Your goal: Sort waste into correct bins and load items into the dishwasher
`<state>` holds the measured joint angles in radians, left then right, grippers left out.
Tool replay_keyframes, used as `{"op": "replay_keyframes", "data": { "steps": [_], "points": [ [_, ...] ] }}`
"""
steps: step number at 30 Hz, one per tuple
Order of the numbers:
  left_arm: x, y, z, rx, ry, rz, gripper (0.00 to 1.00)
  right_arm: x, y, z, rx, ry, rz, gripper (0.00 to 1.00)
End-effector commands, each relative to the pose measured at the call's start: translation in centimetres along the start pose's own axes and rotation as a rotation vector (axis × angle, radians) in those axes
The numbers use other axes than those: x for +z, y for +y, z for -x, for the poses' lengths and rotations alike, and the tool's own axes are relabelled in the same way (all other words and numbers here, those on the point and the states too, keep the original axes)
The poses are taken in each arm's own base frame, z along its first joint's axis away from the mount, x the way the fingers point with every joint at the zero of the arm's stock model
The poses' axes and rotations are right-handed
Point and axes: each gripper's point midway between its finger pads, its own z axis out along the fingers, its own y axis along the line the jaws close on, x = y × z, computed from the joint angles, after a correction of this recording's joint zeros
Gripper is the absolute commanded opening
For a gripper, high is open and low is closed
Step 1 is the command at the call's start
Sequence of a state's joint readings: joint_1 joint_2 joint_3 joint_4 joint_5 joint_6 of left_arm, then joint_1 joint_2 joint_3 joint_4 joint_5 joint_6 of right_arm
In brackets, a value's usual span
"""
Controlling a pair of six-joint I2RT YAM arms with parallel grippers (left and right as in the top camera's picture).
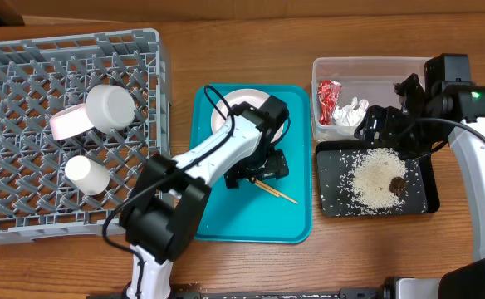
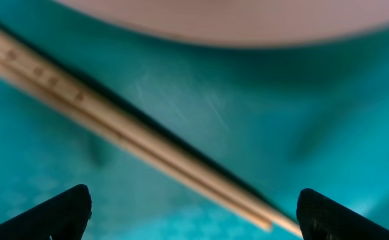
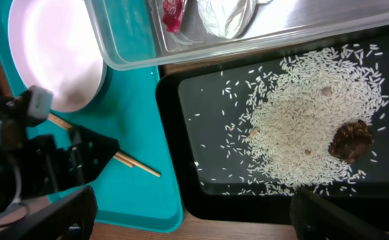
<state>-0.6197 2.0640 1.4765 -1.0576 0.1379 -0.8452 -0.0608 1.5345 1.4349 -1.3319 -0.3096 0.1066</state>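
Note:
My left gripper [image 1: 256,173] hangs low over the teal tray [image 1: 226,216], open, with the pair of wooden chopsticks [image 2: 134,140] lying slantwise between its fingertips [image 2: 61,213]. The white plate [image 1: 241,103] sits just behind it. Over the seam between the clear tub [image 1: 375,68] and the black tray [image 1: 334,195], my right gripper [image 1: 375,124] stands open and empty. The red-and-white wrapper [image 1: 328,100] and the tissue [image 1: 350,112] lie in the tub. Rice [image 3: 301,140] and a brown lump [image 3: 351,140] lie in the black tray.
The grey dish rack [image 1: 26,50] fills the left side. It holds a pink bowl [image 1: 70,123], a white bowl [image 1: 110,106] and a white cup [image 1: 86,174]. The left arm crosses the teal tray's near left part. Wooden tabletop [image 1: 367,257] runs along the front.

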Motion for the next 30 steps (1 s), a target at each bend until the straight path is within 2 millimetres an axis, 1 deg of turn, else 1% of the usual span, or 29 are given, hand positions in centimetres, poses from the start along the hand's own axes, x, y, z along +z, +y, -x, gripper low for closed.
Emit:
{"op": "replay_keyframes", "data": {
  "steps": [1,3,5,6,8,9,10,11,14,19,23,26,27,28,30],
  "points": [
    [1.8,1.2,0.1,-0.05,0.026,0.063,1.0,-1.4,0.6,0.5,-0.025,-0.053,0.006,0.94],
    [2.3,1.7,-0.2,-0.06,0.051,0.079,0.91,-1.4,0.6,0.5,-0.025,-0.053,0.006,0.94],
    [2.5,2.1,-0.5,-0.069,0.059,0.09,0.76,-1.4,0.6,0.5,-0.025,-0.053,0.006,0.94],
    [2.6,2.4,-0.5,-0.072,0.061,0.097,0.63,-1.4,0.6,0.5,-0.025,-0.053,0.006,0.94],
    [2.6,2.8,-0.4,-0.081,0.064,0.106,0.48,-1.4,0.6,0.5,-0.025,-0.053,0.006,0.94],
    [2.5,3.0,-0.3,-0.088,0.069,0.109,0.33,-1.4,0.6,0.5,-0.025,-0.053,0.006,0.94],
    [2.4,3.2,-0.3,-0.094,0.074,0.113,0.24,-1.4,0.6,0.5,-0.025,-0.053,0.006,0.94],
    [2.4,3.6,-0.3,-0.102,0.079,0.119,0.18,-1.4,0.6,0.5,-0.026,-0.053,0.006,0.95],
    [2.2,4.2,0.0,-0.124,0.089,0.123,0.04,-1.4,0.6,0.5,-0.025,-0.052,0.006,0.95],
    [1.9,5.7,0.6,-0.167,0.107,0.137,0.04,-1.4,0.6,0.5,-0.025,-0.053,0.006,0.94],
    [1.0,6.6,1.7,-0.135,0.086,0.125,0.04,-1.4,0.5,0.4,-0.024,-0.049,0.006,0.95],
    [-1.2,7.2,2.8,-0.103,0.008,0.111,0.04,-1.4,0.6,0.5,-0.024,-0.05,0.006,0.94],
    [-3.1,7.5,3.5,-0.091,-0.056,0.096,0.04,-1.4,0.6,0.5,-0.024,-0.05,0.006,0.94],
    [-4.0,7.6,3.7,-0.089,-0.084,0.088,0.04,-1.4,0.6,0.5,-0.024,-0.05,0.006,0.94],
    [-6.6,8.0,4.2,-0.094,-0.16,0.06,0.04,-1.4,0.6,0.5,-0.024,-0.049,0.006,0.94]
  ]
}}
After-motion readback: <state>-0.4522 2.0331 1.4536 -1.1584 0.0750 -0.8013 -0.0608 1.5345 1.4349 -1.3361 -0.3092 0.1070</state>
